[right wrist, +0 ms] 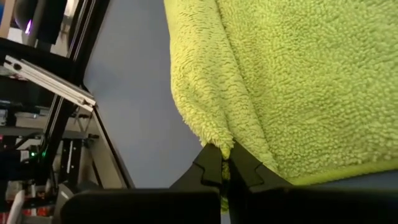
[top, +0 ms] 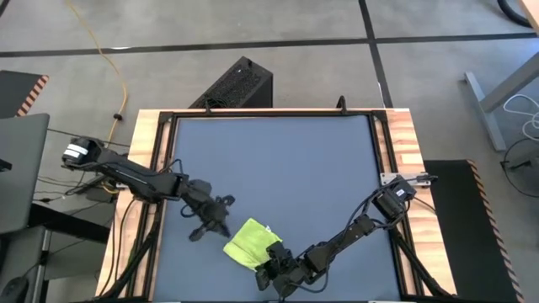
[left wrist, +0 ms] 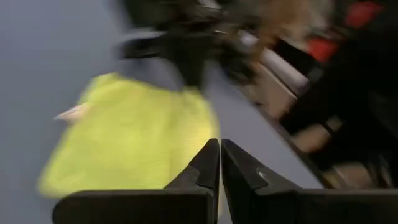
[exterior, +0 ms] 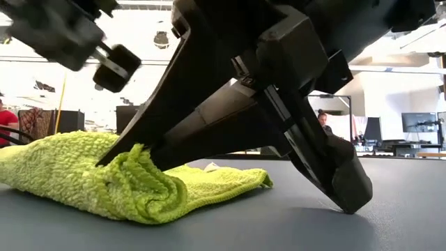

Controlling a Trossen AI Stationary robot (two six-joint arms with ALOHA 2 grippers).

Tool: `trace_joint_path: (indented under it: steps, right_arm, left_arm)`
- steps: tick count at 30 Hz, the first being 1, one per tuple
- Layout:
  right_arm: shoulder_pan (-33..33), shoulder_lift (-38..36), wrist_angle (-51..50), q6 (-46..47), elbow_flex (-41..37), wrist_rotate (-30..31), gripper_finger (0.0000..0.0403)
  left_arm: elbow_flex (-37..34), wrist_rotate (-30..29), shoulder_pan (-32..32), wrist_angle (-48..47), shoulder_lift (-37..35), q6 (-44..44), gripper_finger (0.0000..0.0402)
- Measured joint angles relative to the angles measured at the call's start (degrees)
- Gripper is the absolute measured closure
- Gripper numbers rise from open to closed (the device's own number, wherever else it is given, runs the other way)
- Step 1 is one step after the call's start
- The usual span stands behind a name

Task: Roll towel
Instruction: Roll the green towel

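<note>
Across the dark desk mat (top: 278, 160), your right gripper (right wrist: 225, 163) pinches the towel (top: 251, 241) edge thinly, so it may slip mid-roll, while the closed left gripper (left wrist: 220, 163) hovers beside the towel.

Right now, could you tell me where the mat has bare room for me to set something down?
The mat's whole far half, up to the wooden frame, is bare, as is its right side beyond the right arm. The near edge is crowded: the towel lies there, pinched by the right gripper, with the left gripper beside it.
</note>
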Motion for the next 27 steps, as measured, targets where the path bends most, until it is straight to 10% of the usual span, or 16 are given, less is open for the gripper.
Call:
trace_joint_path:
  steps: [17, 27]
  right_arm:
    - [0.1, 0.0, -0.3, 0.1, -0.1, 1.3, 0.0384]
    - [0.1, 0.0, -0.2, 0.1, -0.1, 1.5, 0.0384]
  left_arm:
    - [0.0, -11.0, -11.3, -0.8, 8.0, 20.0, 0.0160]
    - [0.0, -18.9, -16.4, 0.0, 12.3, 28.7, 0.0156]
